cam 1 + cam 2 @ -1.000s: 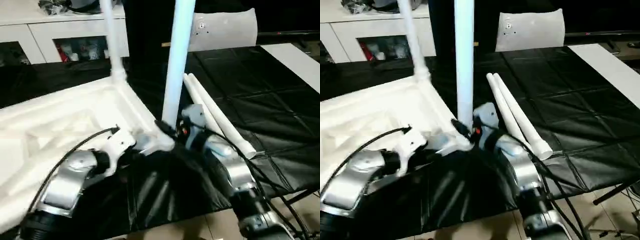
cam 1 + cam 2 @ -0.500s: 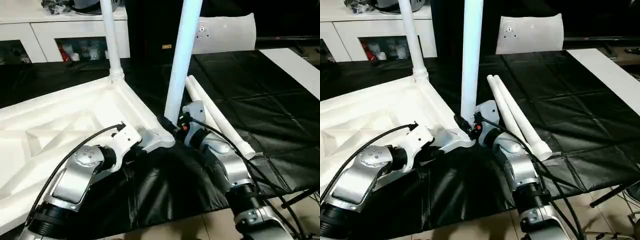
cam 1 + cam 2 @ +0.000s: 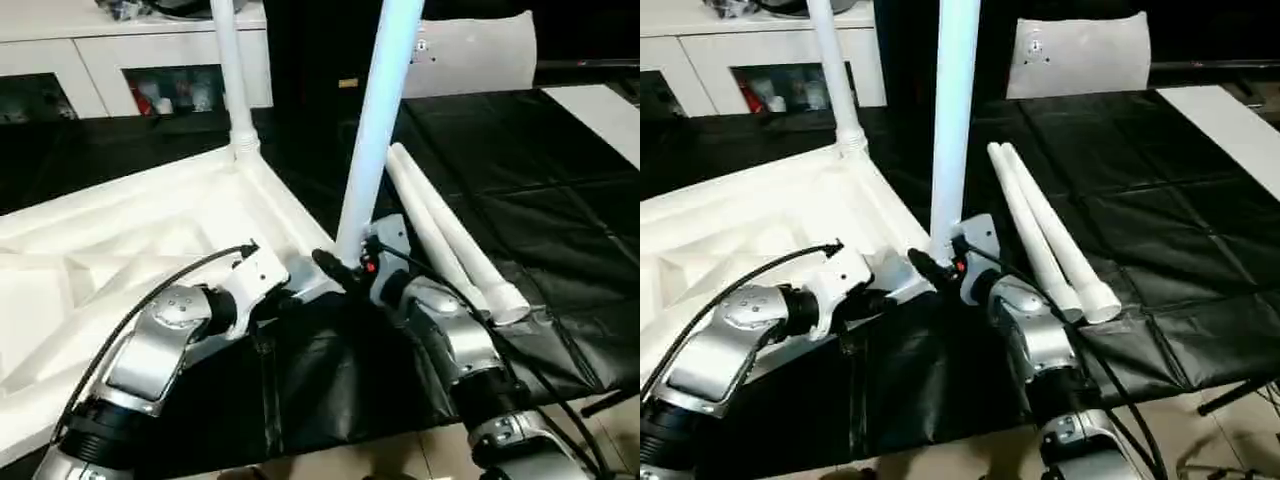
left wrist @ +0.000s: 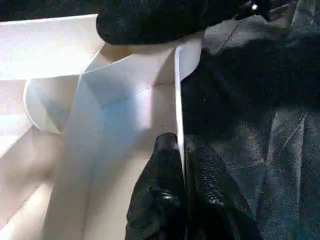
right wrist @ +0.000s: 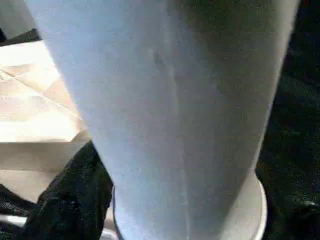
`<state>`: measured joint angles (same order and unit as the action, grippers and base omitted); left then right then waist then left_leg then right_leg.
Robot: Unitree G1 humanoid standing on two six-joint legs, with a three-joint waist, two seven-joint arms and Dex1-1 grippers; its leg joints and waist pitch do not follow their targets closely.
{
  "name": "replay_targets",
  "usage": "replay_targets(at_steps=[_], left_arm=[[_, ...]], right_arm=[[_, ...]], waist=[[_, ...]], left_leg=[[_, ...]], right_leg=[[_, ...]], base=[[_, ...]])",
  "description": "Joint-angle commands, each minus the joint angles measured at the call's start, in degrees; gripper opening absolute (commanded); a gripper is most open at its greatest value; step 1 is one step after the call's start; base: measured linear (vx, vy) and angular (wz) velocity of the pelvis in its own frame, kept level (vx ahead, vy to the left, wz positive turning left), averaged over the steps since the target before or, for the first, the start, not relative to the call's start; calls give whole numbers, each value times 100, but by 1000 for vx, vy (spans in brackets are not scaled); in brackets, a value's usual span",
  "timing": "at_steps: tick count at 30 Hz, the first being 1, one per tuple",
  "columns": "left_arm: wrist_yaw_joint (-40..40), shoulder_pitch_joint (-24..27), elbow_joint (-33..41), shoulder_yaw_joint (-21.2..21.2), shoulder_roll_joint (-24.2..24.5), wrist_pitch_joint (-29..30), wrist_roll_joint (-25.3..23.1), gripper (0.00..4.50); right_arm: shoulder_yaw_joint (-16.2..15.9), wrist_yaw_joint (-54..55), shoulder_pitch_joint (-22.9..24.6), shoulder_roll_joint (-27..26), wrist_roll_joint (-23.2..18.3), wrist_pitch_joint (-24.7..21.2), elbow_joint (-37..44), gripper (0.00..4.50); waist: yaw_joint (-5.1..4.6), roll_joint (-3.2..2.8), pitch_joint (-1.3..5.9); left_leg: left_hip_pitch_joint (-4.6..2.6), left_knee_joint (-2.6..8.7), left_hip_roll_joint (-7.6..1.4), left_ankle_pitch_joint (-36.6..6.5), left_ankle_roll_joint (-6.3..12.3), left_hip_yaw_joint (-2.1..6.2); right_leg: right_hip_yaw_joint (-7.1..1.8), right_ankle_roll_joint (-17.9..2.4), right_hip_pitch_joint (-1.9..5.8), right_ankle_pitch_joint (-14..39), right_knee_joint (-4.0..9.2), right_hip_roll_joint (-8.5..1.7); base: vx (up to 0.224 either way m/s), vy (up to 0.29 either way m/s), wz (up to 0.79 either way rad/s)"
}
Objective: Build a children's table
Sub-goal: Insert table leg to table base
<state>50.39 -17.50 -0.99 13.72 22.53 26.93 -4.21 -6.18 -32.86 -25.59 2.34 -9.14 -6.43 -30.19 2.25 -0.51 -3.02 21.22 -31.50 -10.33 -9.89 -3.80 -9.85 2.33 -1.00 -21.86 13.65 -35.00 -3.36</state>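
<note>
The left gripper (image 4: 182, 165) is pinched tight on the thin rim of the table top (image 3: 120, 240); whether the right gripper (image 3: 345, 268) at the base of the near leg (image 3: 375, 120) grips it or stands open, I cannot tell. The top lies underside up on the black mat (image 3: 560, 200), the near leg upright in its corner socket, another leg (image 3: 232, 70) standing at the far corner. Two loose legs (image 3: 450, 235) lie side by side just beside the right arm. A white cabinet (image 3: 130, 60) stands behind.
</note>
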Motion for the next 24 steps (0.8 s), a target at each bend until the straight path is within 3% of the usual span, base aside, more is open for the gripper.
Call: replay_targets(at_steps=[1,4,10,13,17,24], left_arm=[[-101,-192,-95,-129,5,-479,65,0],[67,-341,-399,-222,91,-739,190,0],[527,-548,-859,-225,255,-1235,425,0],[929,-601,-1074,-153,370,-1499,528,0],[1614,-684,-1357,22,605,-1884,645,0],[2336,-947,-1807,247,784,-2305,681,0]], right_arm=[[-278,-436,470,110,-51,-320,179,396],[-311,-669,784,349,-125,-357,726,425],[-320,-1081,1138,821,-250,-557,1571,447],[-302,-1301,1217,1105,-298,-548,1947,447],[-322,-1688,1173,1561,-278,-634,2240,447],[-387,-2277,996,2053,-323,-719,2296,447]], waist=[[18,-59,299],[52,-42,299],[79,-63,282],[88,-69,314],[138,-71,353],[223,-64,347]], left_leg=[[-77,267,-278,-813,353,59],[-52,255,-258,-691,395,64],[-59,276,-268,-1035,249,73],[-63,245,-264,-887,266,70],[-65,183,-264,-486,470,63],[-75,170,-291,-631,469,54]], right_leg=[[-267,-1262,260,-338,388,-404],[-265,-1179,275,-425,376,-399],[-268,-1068,257,365,437,-408],[-266,-1094,256,92,400,-400],[-257,-1269,267,-798,302,-396],[-239,-1347,261,-587,293,-418]], base=[[0,0,0],[0,0,0],[0,0,0],[0,0,0],[0,0,0],[0,0,0]])
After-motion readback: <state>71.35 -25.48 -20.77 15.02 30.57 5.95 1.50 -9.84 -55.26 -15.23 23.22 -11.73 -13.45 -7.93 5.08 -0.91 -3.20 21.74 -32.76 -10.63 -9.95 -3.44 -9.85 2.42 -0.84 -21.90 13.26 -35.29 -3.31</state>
